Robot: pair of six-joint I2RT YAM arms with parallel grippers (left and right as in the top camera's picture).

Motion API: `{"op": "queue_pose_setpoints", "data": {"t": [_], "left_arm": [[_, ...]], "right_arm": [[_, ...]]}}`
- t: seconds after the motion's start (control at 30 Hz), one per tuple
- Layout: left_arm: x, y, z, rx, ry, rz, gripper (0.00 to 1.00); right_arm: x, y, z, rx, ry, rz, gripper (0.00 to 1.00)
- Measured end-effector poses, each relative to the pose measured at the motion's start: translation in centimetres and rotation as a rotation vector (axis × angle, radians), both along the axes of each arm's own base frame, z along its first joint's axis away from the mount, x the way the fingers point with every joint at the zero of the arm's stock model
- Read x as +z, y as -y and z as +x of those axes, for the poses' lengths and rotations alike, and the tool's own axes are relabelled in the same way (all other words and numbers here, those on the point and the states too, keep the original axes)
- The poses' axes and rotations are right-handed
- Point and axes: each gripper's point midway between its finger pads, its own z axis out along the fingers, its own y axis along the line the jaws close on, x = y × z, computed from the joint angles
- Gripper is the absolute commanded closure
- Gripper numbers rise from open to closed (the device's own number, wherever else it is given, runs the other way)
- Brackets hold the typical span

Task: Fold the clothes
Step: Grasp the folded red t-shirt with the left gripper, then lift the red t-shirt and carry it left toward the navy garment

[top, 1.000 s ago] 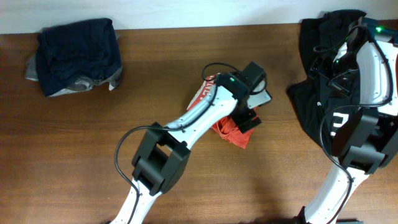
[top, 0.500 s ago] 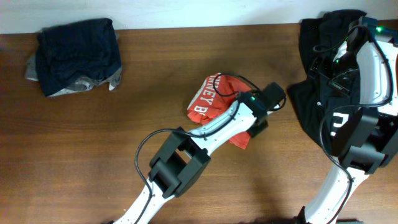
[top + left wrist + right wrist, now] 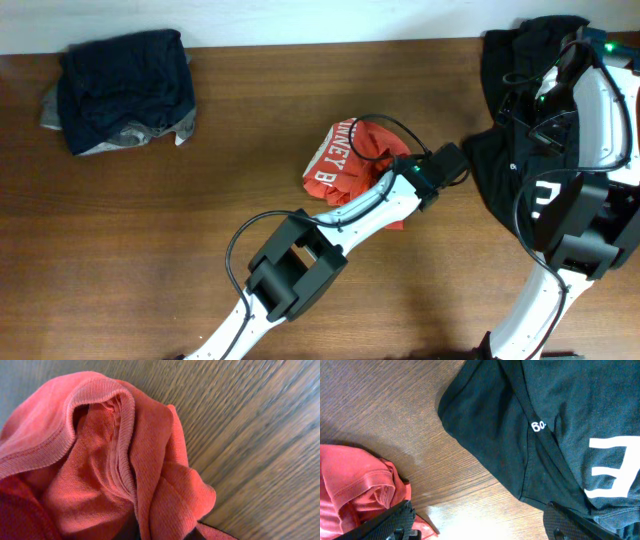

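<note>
A dark navy pile [image 3: 120,90] lies at 10 o'clock from the T-shirt [image 3: 355,155], and a black garment [image 3: 510,150] at 3 o'clock. The left arm [image 3: 350,215] covers the 5 o'clock end of the T-shirt. The T-shirt is crumpled in the middle of the table [image 3: 150,230], with its long axis from 11 to 5 o'clock. The left gripper [image 3: 432,182] pinches the cloth. The right gripper [image 3: 485,522] is spread above the black garment's edge.

Bare table [image 3: 240,150] lay open across the wide stretch between the dark navy pile [image 3: 125,90] in the far left corner and the crumpled red-orange T-shirt [image 3: 345,150] in the middle. The near left of the table was free too. The left arm [image 3: 365,208] slanted from the near edge up to the shirt's right side, barring the approach from the front right. Between the shirt and the black garment [image 3: 495,170] only a narrow strip of wood showed, and the arm's head filled most of it. The right arm [image 3: 605,110] stood over the black garment along the right edge.
</note>
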Motion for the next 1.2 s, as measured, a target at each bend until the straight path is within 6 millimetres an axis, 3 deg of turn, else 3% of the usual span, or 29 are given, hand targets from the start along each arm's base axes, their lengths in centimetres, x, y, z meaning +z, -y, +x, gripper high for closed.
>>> {"op": "queue_pose_setpoints", "data": {"t": [0.1, 0.23, 0.4, 0.6, 0.77, 1.2], "left_arm": [[0.0, -1.1, 0.4, -0.011, 0.040, 0.083, 1.00], [0.2, -4.0, 1.5, -0.006, 0.057, 0.217, 1.00], [1.1, -7.9, 4.5, 0.015, 0.045, 0.321, 1.00], [6.5, -11.2, 10.1, 0.105, 0.182, 0.336, 1.00], [11.0, -13.1, 13.5, 0.185, 0.281, 0.292, 1.00], [17.4, -19.7, 18.1, 0.356, 0.389, 0.210, 1.00]], "right_arm": [[0.0, 0.0, 0.0, 0.003, 0.000, -0.001, 0.13], [0.0, 0.0, 0.0, 0.003, 0.001, 0.000, 0.13], [0.0, -0.1, 0.0, 0.004, 0.002, 0.003, 0.13], [0.0, -0.1, 0.1, 0.004, 0.004, 0.006, 0.13], [0.0, -0.1, 0.1, 0.003, 0.006, 0.005, 0.13], [0.0, 0.0, 0.5, 0.004, 0.021, 0.001, 0.13]]}}
